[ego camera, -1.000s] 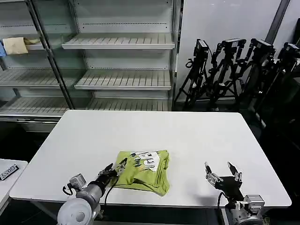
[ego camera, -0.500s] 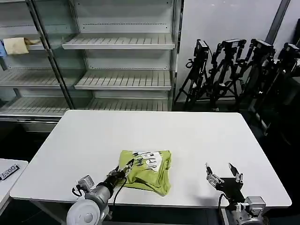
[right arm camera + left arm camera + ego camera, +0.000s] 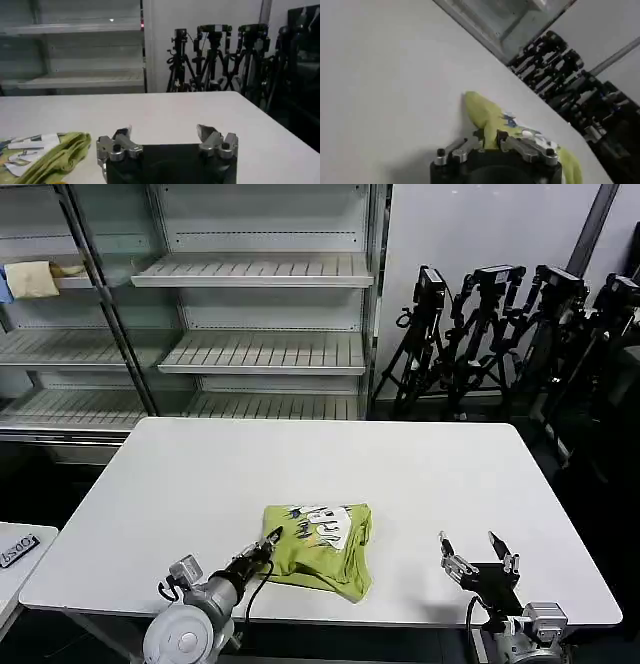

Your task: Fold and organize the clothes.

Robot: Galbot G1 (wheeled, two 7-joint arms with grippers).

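Lime yellow-green cotton T-shirt [image 3: 320,544] lies bunched, print up, near the white table's [image 3: 420,474] front edge, folding seemingly part-done; left gripper [image 3: 268,541] pinches its left edge, right gripper [image 3: 478,552] waits open near the front-right corner.

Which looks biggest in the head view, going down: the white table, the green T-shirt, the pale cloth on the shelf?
1. White table, by far the largest.
2. Green T-shirt, held at its edge by the left gripper.
3. Pale cloth, smallest, though it lies much farther away, so its real size is uncertain.
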